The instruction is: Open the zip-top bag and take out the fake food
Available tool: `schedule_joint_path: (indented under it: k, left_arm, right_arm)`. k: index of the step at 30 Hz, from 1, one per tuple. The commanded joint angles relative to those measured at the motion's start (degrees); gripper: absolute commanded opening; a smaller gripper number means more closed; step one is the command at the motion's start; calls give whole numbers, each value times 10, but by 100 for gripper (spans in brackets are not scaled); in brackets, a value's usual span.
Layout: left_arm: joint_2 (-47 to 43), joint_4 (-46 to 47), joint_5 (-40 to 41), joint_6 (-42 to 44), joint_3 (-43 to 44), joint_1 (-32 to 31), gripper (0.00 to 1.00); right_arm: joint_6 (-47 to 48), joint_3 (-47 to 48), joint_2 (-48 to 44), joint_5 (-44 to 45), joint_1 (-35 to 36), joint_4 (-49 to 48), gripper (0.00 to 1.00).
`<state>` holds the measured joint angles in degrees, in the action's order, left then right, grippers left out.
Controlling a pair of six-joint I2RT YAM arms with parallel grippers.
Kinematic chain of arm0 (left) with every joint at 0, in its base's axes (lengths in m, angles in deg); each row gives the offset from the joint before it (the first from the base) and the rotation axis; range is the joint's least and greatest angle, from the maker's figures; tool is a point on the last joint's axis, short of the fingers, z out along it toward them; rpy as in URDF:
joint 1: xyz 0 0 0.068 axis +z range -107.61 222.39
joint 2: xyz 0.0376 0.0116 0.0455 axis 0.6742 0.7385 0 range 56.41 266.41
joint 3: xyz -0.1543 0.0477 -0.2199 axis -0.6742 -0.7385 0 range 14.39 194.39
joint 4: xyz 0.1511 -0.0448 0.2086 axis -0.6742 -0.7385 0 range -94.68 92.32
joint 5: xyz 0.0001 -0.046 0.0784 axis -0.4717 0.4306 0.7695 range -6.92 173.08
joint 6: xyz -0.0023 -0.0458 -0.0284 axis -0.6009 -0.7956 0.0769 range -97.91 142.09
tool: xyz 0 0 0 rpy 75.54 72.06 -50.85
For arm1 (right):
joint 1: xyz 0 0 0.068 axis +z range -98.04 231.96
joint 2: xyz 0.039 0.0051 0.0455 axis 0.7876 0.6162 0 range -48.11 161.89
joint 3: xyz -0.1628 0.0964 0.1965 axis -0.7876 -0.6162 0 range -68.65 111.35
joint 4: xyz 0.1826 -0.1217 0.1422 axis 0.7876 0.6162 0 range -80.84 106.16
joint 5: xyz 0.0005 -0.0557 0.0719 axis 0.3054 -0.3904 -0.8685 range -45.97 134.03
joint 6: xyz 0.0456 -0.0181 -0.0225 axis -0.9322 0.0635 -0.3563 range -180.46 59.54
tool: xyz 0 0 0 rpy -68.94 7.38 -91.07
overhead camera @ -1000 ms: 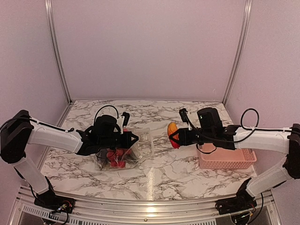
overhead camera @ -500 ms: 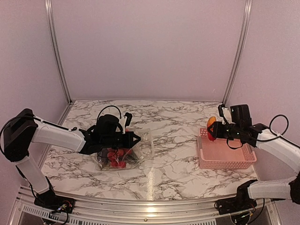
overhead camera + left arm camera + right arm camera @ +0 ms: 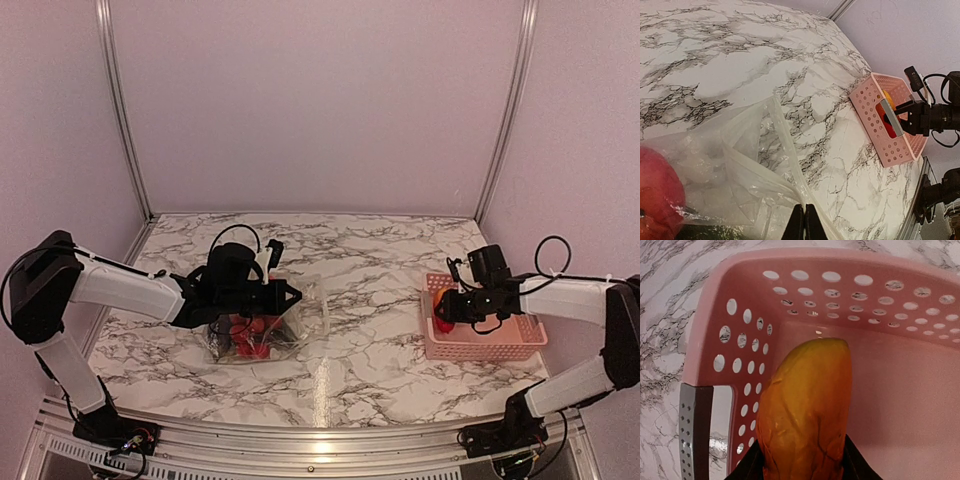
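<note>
Lowered into 1 basket, right fingers pinch 1 orange piece; left fingers pinch 1 bag.

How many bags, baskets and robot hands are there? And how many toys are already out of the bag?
bag: 1
basket: 1
robot hands: 2 (left hand, right hand)
orange toy out of the bag, held in the basket: 1
Total: 5
The red toys in the bag are too bunched up to count.
</note>
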<state>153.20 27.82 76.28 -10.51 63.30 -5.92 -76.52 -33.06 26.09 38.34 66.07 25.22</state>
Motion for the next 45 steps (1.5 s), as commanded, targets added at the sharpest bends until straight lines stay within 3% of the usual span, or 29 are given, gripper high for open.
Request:
schedule_joint_path:
  k: [1, 5, 11, 17, 31, 38, 45]
  left_arm:
    - [8, 5, -5, -2, 12, 5, 0]
    - [6, 3, -4, -2, 11, 5, 0]
    - [0, 0, -2, -1, 8, 7, 0]
    - [-9, -7, 1, 2, 8, 9, 0]
    - [-28, -13, -6, 2, 2, 9, 0]
    - [-55, -20, -12, 5, 0, 8, 0]
    - [-102, -45, -10, 13, -7, 7, 0]
  right_arm:
    - [11, 18, 35, -5, -11, -61, 37]
    - [23, 45, 75, -13, -27, -78, 45]
    - [39, 78, 117, -15, -40, -91, 67]
    - [51, 106, 119, -26, -42, -78, 75]
    - [42, 131, -21, -115, -27, -46, 76]
    - [27, 142, -9, -133, 45, -85, 73]
    - [-20, 127, 49, -155, 127, -189, 68]
